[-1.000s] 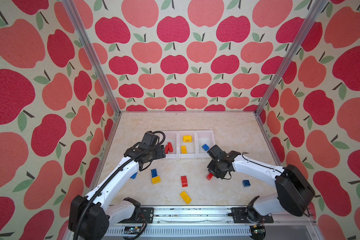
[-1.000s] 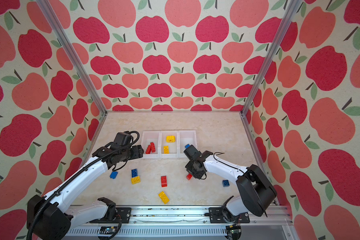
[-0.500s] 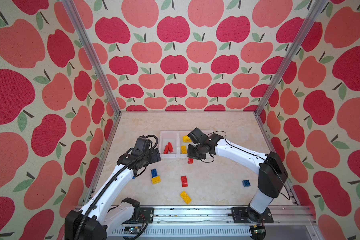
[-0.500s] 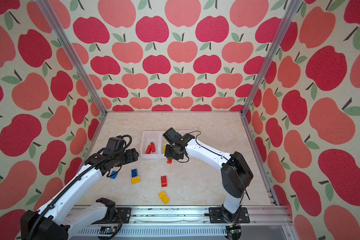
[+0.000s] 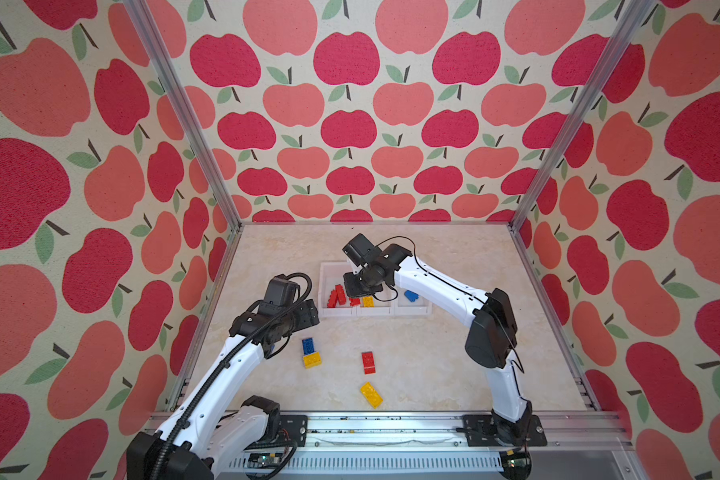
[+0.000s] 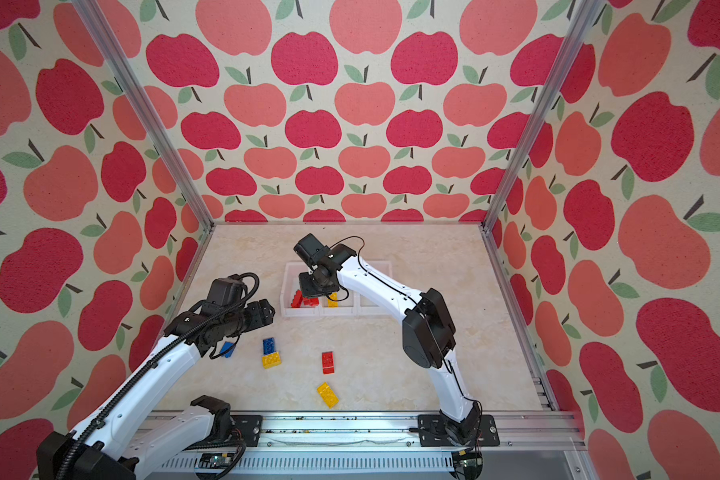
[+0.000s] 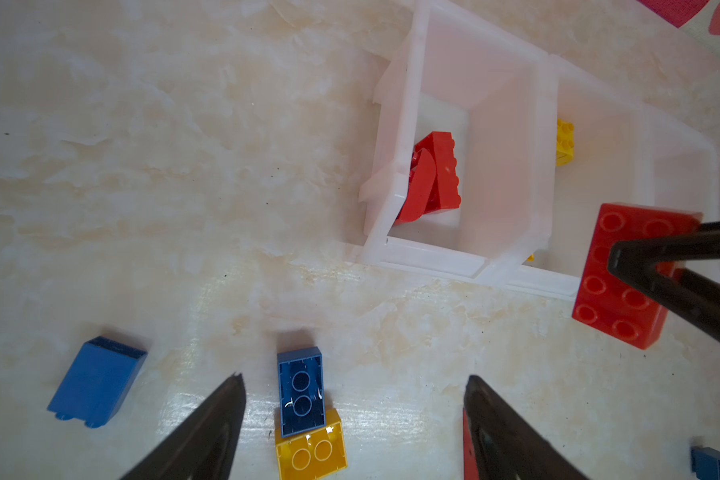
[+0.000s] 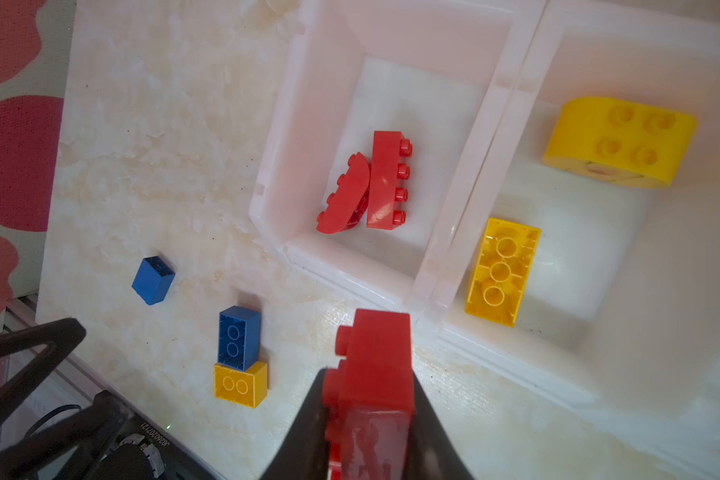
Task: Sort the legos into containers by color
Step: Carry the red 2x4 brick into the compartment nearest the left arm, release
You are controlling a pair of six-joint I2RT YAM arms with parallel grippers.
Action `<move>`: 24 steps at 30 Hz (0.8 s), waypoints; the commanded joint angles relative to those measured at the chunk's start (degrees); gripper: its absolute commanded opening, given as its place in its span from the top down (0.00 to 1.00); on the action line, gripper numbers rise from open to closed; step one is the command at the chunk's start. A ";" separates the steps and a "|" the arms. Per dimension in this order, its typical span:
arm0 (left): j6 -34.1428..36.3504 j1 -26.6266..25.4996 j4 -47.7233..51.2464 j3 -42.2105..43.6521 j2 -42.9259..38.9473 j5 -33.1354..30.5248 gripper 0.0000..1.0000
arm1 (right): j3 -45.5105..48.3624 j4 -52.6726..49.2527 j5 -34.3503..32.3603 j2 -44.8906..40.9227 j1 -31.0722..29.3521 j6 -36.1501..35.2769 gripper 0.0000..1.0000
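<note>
Your left arm [image 5: 229, 370] climbs from the near rail on the left. Its forearm slants up toward the middle, and the wrist is bent so the left end effector [image 7: 355, 379] points toward the bins and hovers above the surface [image 5: 454, 353]. Its jaws stand wide with nothing between them. In the left wrist view the fingertips [image 7: 225, 399] flank a pair of bricks lying below.

Just beside that arm, a loose blue brick [image 6: 226, 348] lies tipped on its side. Next comes an upturned blue brick [image 5: 308, 345] touching a small yellow brick [image 5: 312, 360]. After that a red brick [image 5: 368, 362] lies flat, and nearer the rail sits a long yellow brick [image 5: 371, 394], angled.

Further back, the three white bins [image 5: 324, 272] stand joined in a row. The left one holds two red pieces [image 8: 366, 183], the middle one two yellow pieces [image 8: 501, 272], and the right one a blue piece [image 5: 411, 295].

Your right arm [image 5: 437, 286] stands up from the near rail on the right, folds at the elbow and reaches back and leftward across the bins, with the wrist turned down. The right end effector [image 8: 368, 386] is clamped on the held red brick [image 8: 377, 340], studs facing sideways. That brick hangs above the near rim where the left and middle bins join.
</note>
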State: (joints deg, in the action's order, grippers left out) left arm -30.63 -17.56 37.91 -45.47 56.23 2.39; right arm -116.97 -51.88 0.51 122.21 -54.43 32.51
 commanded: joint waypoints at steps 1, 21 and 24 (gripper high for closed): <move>-1.00 0.46 1.63 0.82 -1.15 0.33 0.15 | -6.98 -5.25 -1.66 4.30 -0.23 -3.72 0.73; -1.49 1.03 3.90 1.35 -3.49 -0.22 0.13 | -23.04 -9.73 -5.60 18.34 2.03 -4.26 0.67; -1.66 1.04 4.01 1.35 -3.58 -0.31 0.13 | -23.07 -9.73 -5.65 18.46 2.14 -4.30 0.59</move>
State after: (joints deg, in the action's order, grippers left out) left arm -31.70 -16.84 40.12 -44.75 53.49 2.37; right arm -138.10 -59.75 -4.10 139.59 -52.60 28.77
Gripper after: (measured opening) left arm 0.871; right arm 0.393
